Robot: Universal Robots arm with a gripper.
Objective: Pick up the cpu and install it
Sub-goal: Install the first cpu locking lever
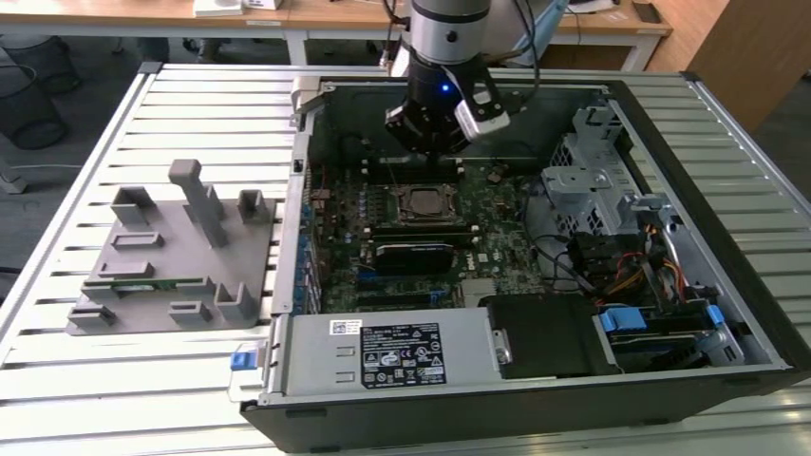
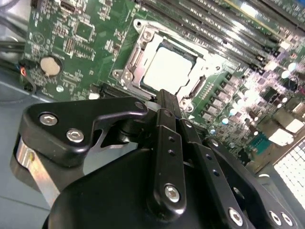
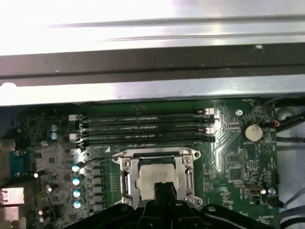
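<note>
The cpu [image 2: 167, 71] lies flat inside the metal-framed socket [image 2: 135, 61] on the green motherboard, silvery-white top facing up. It also shows in the first wrist view as the pale cpu [image 3: 153, 174] within the socket frame [image 3: 125, 164]. My gripper [image 2: 165, 95] hangs just above the socket's edge with its two black fingers pressed together and nothing between them. In the exterior view the gripper [image 1: 428, 147] hovers inside the open computer case, a little behind the socket [image 1: 421, 202].
Memory slots [image 3: 143, 126] run alongside the socket, and a coin battery [image 3: 252, 132] sits nearby. The case walls [image 1: 304, 123], a drive cage [image 1: 595, 176] and a power supply [image 1: 393, 356] ring the board. A grey fixture [image 1: 171, 256] stands on the exterior view's left.
</note>
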